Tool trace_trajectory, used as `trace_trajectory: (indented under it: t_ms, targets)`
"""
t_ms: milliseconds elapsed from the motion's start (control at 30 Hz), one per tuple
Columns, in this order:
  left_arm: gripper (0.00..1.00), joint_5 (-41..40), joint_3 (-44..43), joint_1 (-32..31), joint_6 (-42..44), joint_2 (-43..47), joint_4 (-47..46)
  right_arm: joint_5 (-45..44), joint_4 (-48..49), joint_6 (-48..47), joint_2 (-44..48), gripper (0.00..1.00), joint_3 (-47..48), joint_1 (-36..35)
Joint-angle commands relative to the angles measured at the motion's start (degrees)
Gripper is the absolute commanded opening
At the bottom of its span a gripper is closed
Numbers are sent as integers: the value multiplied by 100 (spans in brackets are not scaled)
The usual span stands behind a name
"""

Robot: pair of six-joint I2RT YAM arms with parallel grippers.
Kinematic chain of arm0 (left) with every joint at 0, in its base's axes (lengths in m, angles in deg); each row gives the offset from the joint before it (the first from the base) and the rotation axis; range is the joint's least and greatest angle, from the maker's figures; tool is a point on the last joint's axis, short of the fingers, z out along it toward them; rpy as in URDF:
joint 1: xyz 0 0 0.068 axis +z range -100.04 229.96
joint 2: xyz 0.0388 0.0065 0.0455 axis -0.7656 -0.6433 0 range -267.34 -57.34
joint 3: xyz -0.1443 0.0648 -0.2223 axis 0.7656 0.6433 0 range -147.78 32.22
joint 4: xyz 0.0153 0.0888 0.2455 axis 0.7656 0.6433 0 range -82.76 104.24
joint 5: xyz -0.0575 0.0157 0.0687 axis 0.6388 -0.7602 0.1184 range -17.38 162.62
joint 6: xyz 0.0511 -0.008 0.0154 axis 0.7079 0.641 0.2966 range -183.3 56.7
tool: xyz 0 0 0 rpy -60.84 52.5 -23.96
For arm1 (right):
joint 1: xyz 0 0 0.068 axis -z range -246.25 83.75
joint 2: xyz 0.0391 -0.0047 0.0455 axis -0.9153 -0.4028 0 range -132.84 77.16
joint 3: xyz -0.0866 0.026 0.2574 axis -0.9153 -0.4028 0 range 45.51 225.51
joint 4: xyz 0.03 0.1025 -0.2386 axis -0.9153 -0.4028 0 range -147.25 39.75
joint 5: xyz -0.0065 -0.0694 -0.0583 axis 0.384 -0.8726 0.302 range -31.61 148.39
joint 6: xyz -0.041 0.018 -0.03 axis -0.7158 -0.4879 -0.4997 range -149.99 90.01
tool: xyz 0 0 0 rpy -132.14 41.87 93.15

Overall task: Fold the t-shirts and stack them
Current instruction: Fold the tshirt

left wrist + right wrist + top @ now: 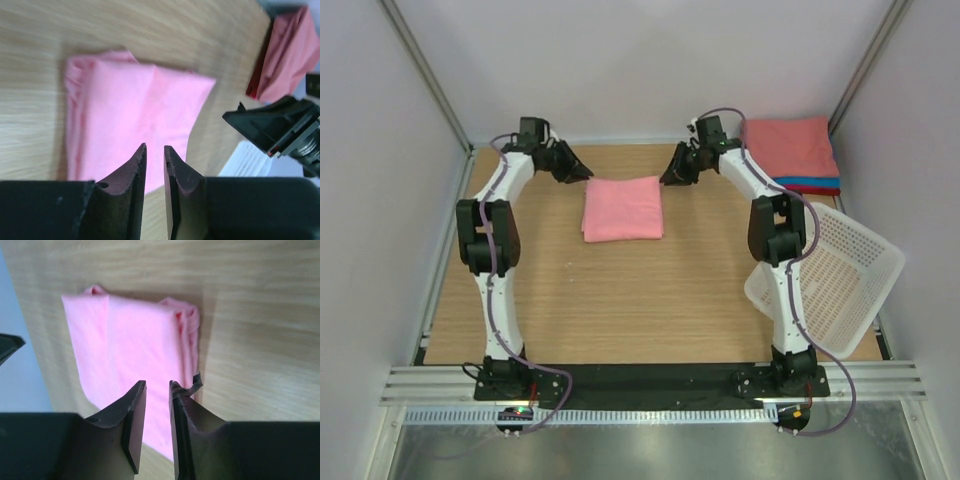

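Note:
A salmon-pink t-shirt (623, 208) lies folded into a neat rectangle on the wooden table (620, 300), toward the back middle. It also shows in the left wrist view (135, 115) and the right wrist view (130, 345). My left gripper (586, 173) hovers just off its back left corner, and my right gripper (667, 179) just off its back right corner. In the wrist views the left gripper (155, 146) and right gripper (157, 382) each have jaws a narrow gap apart, with nothing between them. A stack of folded t-shirts (790, 148), pink over blue and red, sits at the back right corner.
A white plastic mesh basket (840, 275) leans tilted at the table's right edge, beside the right arm. White walls and metal frame posts enclose the back and sides. The stack (287, 55) and the basket (245, 160) show in the left wrist view.

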Motion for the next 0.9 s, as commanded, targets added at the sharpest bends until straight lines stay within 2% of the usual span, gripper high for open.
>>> trace_trajectory:
  t_ms: [0,133,267,333,467,600,700,867]
  targets:
    - [21,698,429,-353,425,157,-111,868,-467,-533,516,24,-175,-154]
    - [22,593,589,-337,523,9,-260,1648,59,-410,824,19,-1113,-321]
    - [23,707,-148,-240,409,-867,-506,2213,438,-392,728,20,-1607,-514]
    - [23,716,-562,-135,129,-1124,-637,2328,569,-340,649,18,-1914,-559]
    - [23,769,-651,111,-496,-1529,-1454,2223,728,-304,587,18,-2171,-524]
    - [22,829,-993,217,-760,-2003,-1631,2311,745,-216,376,18,-2284,-550]
    - [22,979,-1126,217,-865,-2040,-1824,2276,720,-322,560,19,-2452,-541]
    - [26,1278,-811,226,-1094,-1452,-2097,2197,798,-7,798,19,-2215,-541]
